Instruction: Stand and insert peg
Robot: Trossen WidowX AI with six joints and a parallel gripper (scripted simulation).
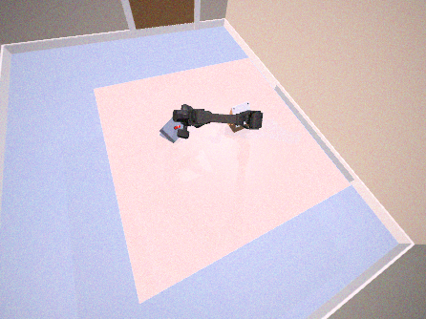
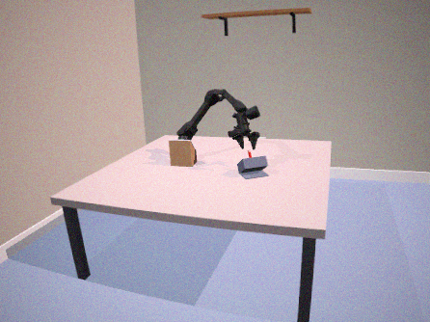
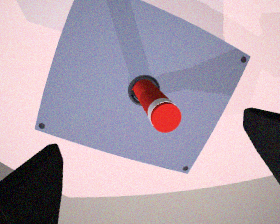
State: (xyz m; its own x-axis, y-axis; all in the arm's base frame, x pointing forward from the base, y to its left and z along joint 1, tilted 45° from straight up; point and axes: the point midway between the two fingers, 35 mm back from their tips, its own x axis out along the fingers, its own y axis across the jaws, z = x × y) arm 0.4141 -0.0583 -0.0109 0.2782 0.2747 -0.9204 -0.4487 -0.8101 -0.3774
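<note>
The red peg (image 1: pixel 177 127) (image 2: pixel 250 154) (image 3: pixel 166 117) stands in the hole of the grey-blue sloped panel (image 1: pixel 168 132) (image 2: pixel 254 164) (image 3: pixel 85 65). Its white-banded end points out of the face toward the wrist camera. The hole's dark rim (image 3: pixel 131 92) rings the peg's lower part; its plain end is hidden inside. My gripper (image 2: pixel 248 147) (image 3: pixel 151 128) is open and empty. In the wrist view its fingers stand wide apart, one to each side of the peg and clear of it. In the exterior view the fingertips are above the peg.
A wooden block (image 2: pixel 181 153) with a pale sloped face stands near the arm's base, partly hidden by the arm in the top view. The pink table top (image 1: pixel 201 216) (image 2: pixel 193 194) carries the panel, the block and the arm. A wall shelf (image 2: pixel 257 13) is far behind.
</note>
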